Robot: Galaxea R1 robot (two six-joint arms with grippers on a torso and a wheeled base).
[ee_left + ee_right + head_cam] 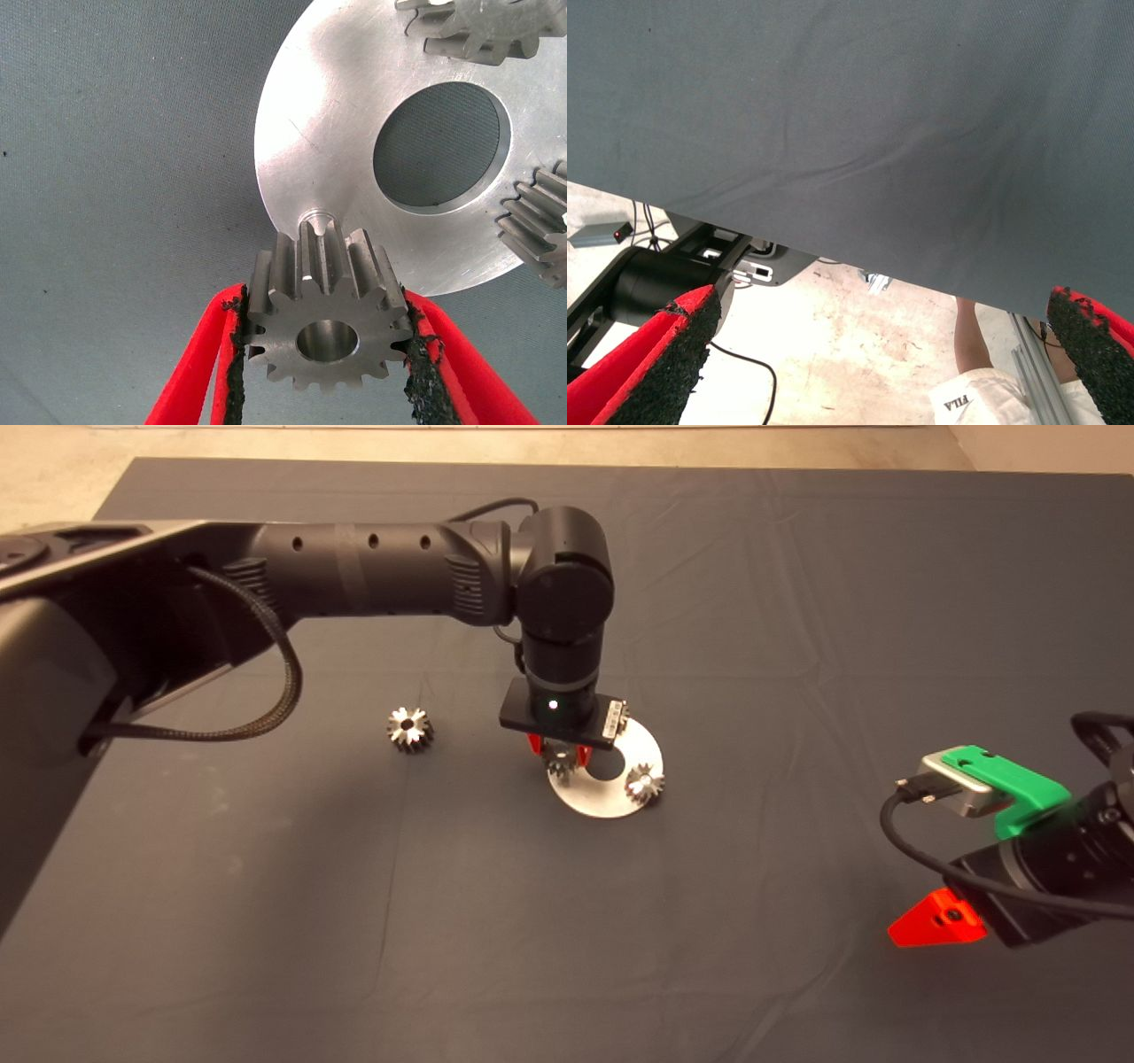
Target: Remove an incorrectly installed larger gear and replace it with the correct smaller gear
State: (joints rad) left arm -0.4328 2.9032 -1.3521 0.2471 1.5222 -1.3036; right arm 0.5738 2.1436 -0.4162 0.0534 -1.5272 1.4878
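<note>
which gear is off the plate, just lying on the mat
The lone gear on the mat, toward the left arm's side of the silver plate. Two gears sit on the plate; the left gripper holds another.

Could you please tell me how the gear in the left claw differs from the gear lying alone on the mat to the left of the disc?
The gear in the left claw is pinched between the red fingers just off the silver disc, beside a small pin on it; the lone gear rests free on the mat, untouched. The held one sits over the disc's edge; the lone one lies well clear of it. Both are silver, toothed, with a centre hole. The right claw waits at the lower right.
</note>
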